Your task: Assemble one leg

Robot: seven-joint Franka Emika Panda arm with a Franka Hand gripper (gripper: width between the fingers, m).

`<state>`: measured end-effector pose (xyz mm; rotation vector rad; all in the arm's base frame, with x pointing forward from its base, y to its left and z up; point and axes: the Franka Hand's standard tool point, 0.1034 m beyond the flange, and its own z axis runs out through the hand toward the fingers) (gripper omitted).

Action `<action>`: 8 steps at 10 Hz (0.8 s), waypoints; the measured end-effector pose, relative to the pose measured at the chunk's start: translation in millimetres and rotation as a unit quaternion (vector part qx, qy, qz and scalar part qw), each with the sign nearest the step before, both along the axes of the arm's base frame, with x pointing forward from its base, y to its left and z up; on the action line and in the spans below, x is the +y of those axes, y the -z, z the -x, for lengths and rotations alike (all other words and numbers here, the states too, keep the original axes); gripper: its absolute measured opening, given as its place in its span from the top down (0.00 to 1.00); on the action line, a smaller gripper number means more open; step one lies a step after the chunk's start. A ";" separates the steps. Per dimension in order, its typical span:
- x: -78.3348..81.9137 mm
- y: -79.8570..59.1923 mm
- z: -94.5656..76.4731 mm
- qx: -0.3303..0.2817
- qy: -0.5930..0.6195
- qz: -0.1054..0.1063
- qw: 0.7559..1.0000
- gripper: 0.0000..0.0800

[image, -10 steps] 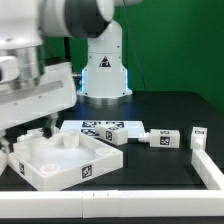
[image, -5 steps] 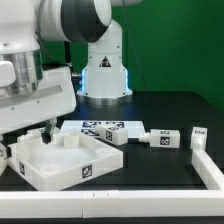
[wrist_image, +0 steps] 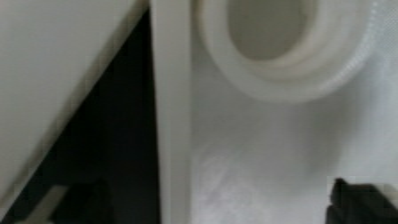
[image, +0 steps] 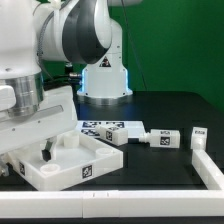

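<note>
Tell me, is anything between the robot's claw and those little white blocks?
Yes. The gripper sits low at the tray, so the tray's raised wall stands between it and the leg toward the exterior view's right.

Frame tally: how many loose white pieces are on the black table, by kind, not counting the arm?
Legs: 3
Tray-shaped part: 1
Marker board: 1
Total: 5
</note>
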<state>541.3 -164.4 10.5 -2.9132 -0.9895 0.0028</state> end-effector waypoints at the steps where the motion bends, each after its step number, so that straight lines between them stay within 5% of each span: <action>1: 0.0 0.2 0.2 0.000 0.000 0.000 1.000 0.33; 3: -0.1 0.2 0.2 0.000 0.000 0.000 1.000 0.73; 4: 0.0 0.3 0.3 0.000 0.000 0.000 1.000 0.73; 5: 2.9 0.0 -0.6 0.001 0.030 0.000 1.000 0.93; 8: 36.6 -3.6 -14.8 0.006 0.212 -0.001 0.977 0.94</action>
